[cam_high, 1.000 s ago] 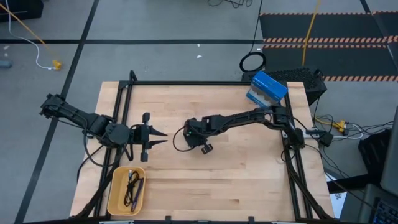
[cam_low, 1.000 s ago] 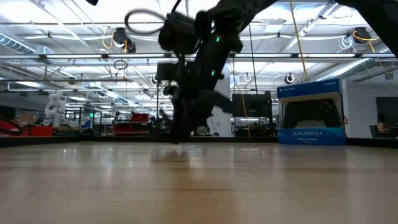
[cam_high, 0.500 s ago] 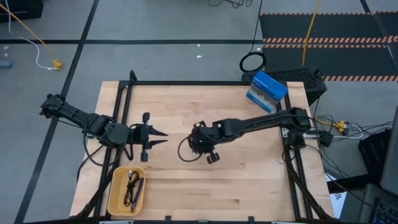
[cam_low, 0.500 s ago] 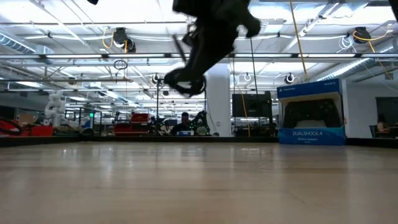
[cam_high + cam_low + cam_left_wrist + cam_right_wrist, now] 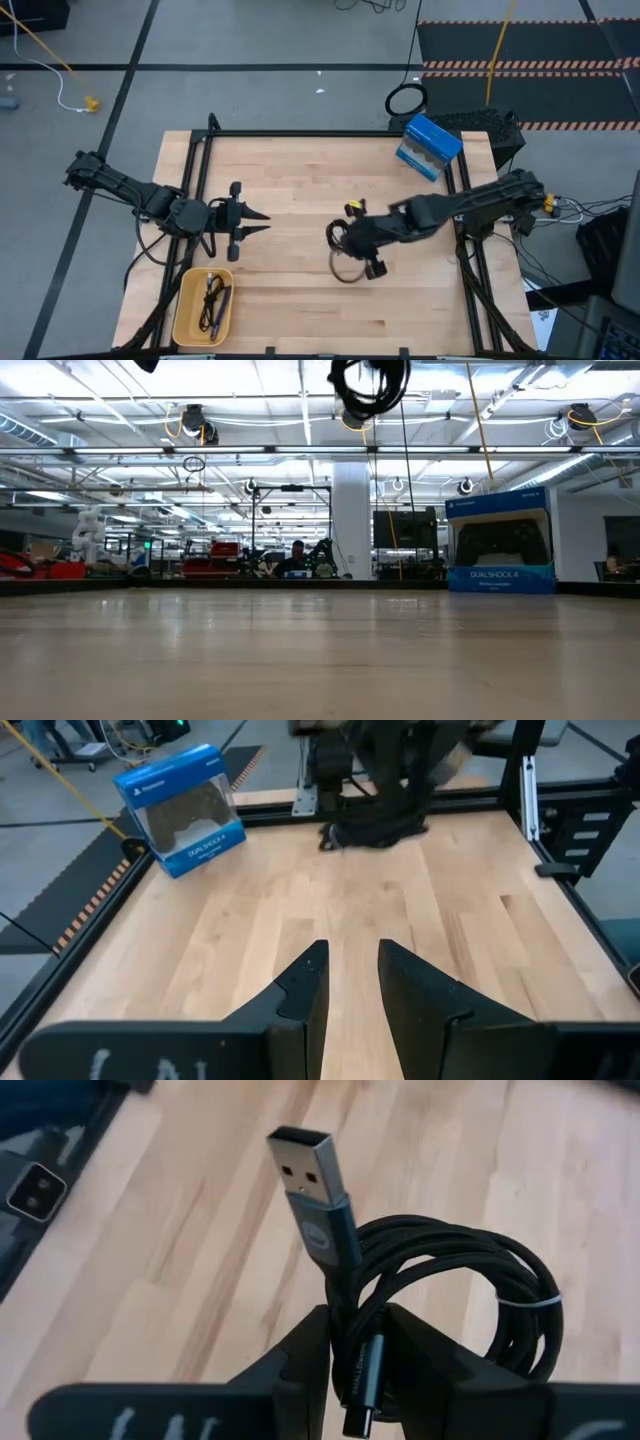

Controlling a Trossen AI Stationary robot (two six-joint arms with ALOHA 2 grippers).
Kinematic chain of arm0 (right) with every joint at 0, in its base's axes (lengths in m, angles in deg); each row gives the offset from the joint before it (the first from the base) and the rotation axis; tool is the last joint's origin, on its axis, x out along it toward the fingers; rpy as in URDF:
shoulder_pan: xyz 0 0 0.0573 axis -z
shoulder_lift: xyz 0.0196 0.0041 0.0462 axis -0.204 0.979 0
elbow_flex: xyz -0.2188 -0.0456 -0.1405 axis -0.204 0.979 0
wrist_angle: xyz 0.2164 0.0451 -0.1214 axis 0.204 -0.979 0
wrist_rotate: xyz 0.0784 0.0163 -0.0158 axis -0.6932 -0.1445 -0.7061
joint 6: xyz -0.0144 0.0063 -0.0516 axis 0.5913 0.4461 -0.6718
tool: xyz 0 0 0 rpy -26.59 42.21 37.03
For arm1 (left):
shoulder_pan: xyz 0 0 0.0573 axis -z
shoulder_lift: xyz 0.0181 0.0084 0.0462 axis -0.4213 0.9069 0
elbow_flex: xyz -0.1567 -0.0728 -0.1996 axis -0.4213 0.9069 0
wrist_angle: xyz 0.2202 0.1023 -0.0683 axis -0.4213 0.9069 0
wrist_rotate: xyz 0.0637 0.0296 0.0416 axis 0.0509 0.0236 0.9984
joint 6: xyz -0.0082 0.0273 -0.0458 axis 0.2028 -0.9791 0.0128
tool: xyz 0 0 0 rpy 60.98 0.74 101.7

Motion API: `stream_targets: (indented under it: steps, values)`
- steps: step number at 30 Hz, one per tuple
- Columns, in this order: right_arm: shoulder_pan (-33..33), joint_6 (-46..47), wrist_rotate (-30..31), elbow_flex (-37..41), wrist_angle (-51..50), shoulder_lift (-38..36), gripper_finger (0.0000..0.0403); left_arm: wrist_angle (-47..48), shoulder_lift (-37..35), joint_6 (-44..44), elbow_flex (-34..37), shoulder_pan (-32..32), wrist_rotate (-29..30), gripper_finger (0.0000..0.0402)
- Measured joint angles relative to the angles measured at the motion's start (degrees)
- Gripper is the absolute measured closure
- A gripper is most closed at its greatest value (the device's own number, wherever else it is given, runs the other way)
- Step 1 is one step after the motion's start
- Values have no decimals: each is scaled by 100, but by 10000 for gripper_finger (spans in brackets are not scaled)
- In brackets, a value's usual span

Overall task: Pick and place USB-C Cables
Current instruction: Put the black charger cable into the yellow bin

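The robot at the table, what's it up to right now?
It is sorting cables. The right gripper is shut on a coiled black cable and holds it up off the table, right of the middle. The left gripper hangs open near the left edge, holding nothing. A yellow tray at the front left corner already has a black cable and a purple pen-like stick in it. A blue box stands at the back right.
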Motion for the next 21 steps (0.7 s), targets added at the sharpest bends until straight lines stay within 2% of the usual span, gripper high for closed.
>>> stream_targets:
  steps: [4, 10, 15, 21]
  values:
    - [-245, 32, 173, 1003, 1090, -656, 326, -9, 74, 43, 0, 18, -2, 309]
    - [-298, 64, 181, 2868, 3480, -1615, 326, -100, 216, 0, 0, 18, -2, 309]
    - [-253, -56, 192, 4364, 5773, -2197, 326, -610, 318, -289, 0, 18, -2, 309]
    - [-127, -372, 195, 5793, 8869, -2390, 326, -1098, 436, -695, 0, 18, -3, 309]
